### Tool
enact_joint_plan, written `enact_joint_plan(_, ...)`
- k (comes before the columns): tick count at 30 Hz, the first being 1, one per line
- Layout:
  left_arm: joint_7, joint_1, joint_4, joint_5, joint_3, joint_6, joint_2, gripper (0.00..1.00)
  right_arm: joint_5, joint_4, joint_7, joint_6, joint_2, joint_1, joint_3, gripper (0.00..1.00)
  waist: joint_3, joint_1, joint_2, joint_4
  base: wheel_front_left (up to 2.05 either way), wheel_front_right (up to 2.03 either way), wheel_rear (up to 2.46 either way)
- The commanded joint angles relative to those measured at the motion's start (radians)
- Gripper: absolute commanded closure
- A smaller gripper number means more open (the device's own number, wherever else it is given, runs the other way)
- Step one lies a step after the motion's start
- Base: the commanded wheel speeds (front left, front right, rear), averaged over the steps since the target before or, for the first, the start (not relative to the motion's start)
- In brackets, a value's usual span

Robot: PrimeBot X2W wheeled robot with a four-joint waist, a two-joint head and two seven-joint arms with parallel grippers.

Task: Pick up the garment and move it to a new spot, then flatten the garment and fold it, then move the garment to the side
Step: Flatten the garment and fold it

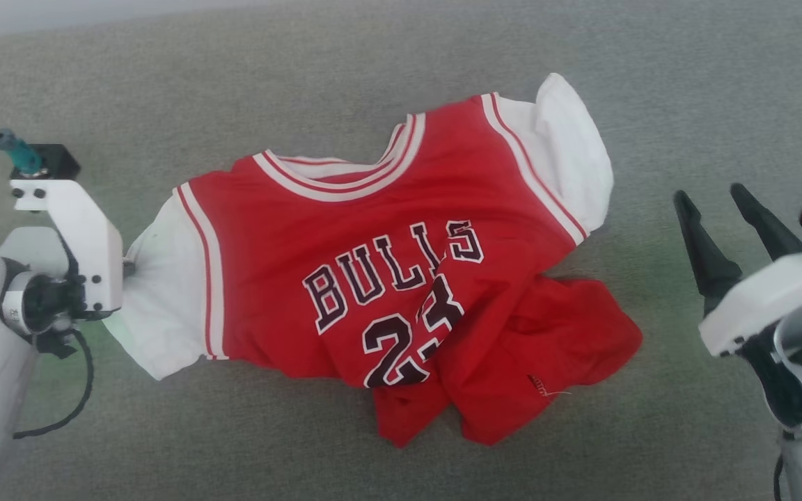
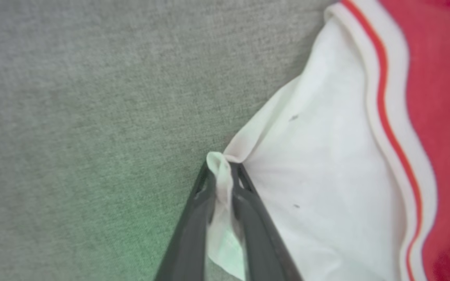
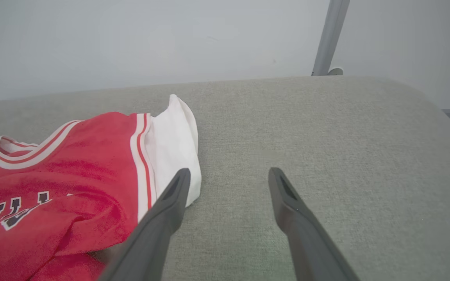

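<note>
Though laid front-up across the middle of the grey upholstered surface (image 1: 401, 42), rumpled: red Bulls jersey (image 1: 282, 229) with lower hem bunched and doubled over toward the robot's right, creasing the number 23 (image 1: 408, 334). Left pincer (image 2: 222, 168) clamped on the outer edge of the white sleeve (image 2: 318, 164) at the robot's left, a pinch of white cloth squeezed between dark fingers (image 2: 191, 226). Right pincer (image 1: 714, 198) apart, fingers spread wide, off to the jersey's right near the other white sleeve (image 1: 571, 160), clear of the cloth.

Soft matt cloth garment (image 1: 401, 278) on a rough woven fabric surface (image 1: 164, 69)
</note>
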Motion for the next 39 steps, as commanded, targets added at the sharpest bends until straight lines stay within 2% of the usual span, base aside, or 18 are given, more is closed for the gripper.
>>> enact_joint_plan(1, 0.013, 0.066, 0.047, -0.005, -0.044, -0.015, -0.037, 1.00, -0.001, 0.003, 0.015, 0.000, -0.007, -0.028, 0.014, 0.00, 0.007, 0.0000, -0.0001, 0.010, 0.00, 0.00, 0.00)
enact_joint_plan(8, -0.007, 0.014, 0.057, -0.002, -0.065, -0.046, -0.082, 1.00, 0.039, 0.077, 0.122, 0.000, -0.055, -0.164, 0.065, 0.00, 0.034, 0.0000, -0.0001, 0.062, 0.00, 0.00, 0.00)
enact_joint_plan(16, -0.055, -0.066, 0.076, 0.007, -0.093, -0.079, -0.154, 1.00, 0.086, 0.273, 0.287, 0.000, -0.145, -0.378, 0.133, 0.00, 0.087, 0.0000, -0.0001, 0.151, 0.00, 0.00, 0.00)
enact_joint_plan(22, -0.094, -0.113, 0.121, 0.000, -0.106, -0.098, -0.196, 1.00, 0.122, 0.443, 0.417, 0.000, -0.175, -0.509, 0.179, 0.00, 0.127, 0.0000, -0.0001, 0.205, 0.00, 0.00, 0.00)
enact_joint_plan(26, -0.115, -0.130, 0.152, -0.006, -0.106, -0.102, -0.212, 1.00, 0.140, 0.530, 0.477, 0.000, -0.169, -0.548, 0.217, 0.00, 0.142, 0.0000, -0.0001, 0.222, 0.00, 0.00, 0.00)
enact_joint_plan(28, -0.130, -0.141, 0.176, -0.007, -0.102, -0.100, -0.218, 1.00, 0.169, 0.578, 0.520, 0.000, -0.155, -0.563, 0.246, 1.00, 0.150, 0.0000, -0.0001, 0.229, 0.00, 0.00, 0.00)
enact_joint_plan(30, -0.148, -0.153, 0.199, -0.004, -0.098, -0.101, -0.222, 1.00, 0.179, 0.612, 0.546, 0.000, -0.163, -0.580, 0.275, 1.00, 0.155, 0.0000, -0.0001, 0.235, 0.00, 0.00, 0.00)
enact_joint_plan(33, -0.171, -0.177, 0.231, -0.006, -0.085, -0.095, -0.223, 1.00, 0.200, 0.633, 0.523, 0.000, -0.177, -0.612, 0.284, 1.00, 0.153, 0.0000, -0.0001, 0.240, 0.00, 0.00, 0.00)
enact_joint_plan(39, -0.197, -0.252, 0.254, -0.006, -0.062, -0.092, -0.194, 1.00, 0.247, 0.591, 0.474, 0.000, -0.222, -0.636, 0.323, 1.00, 0.109, 0.0000, -0.0001, 0.232, 0.00, 0.00, 0.00)
